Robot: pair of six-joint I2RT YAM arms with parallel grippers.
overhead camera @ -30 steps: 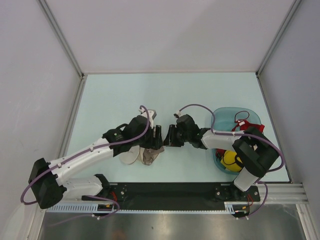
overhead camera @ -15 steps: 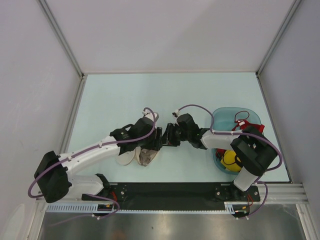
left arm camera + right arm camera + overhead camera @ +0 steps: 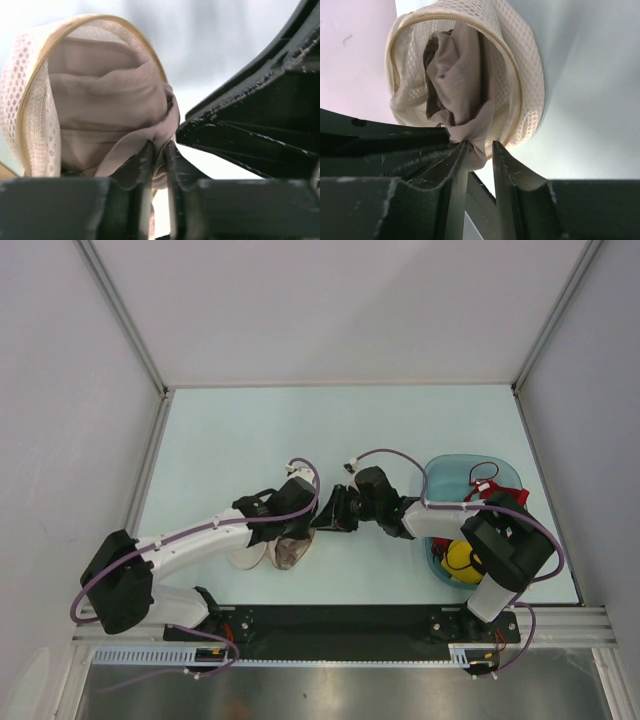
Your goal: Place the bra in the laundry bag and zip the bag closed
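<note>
Mesh of the laundry bag (image 3: 35, 105) stands open-mouthed at the left, zip rim parted. The bra (image 3: 110, 90) sits mostly inside, with one taupe fold spilling over the rim. Our left gripper (image 3: 158, 150) is clamped on that fold. Just beside it, our right gripper (image 3: 479, 150) straddles the same fold; whether it truly pinches we cannot tell. We judge the stuffing nearly done. We should push the fold deep past the zip teeth and release low, so no fabric snags the zip.
</note>
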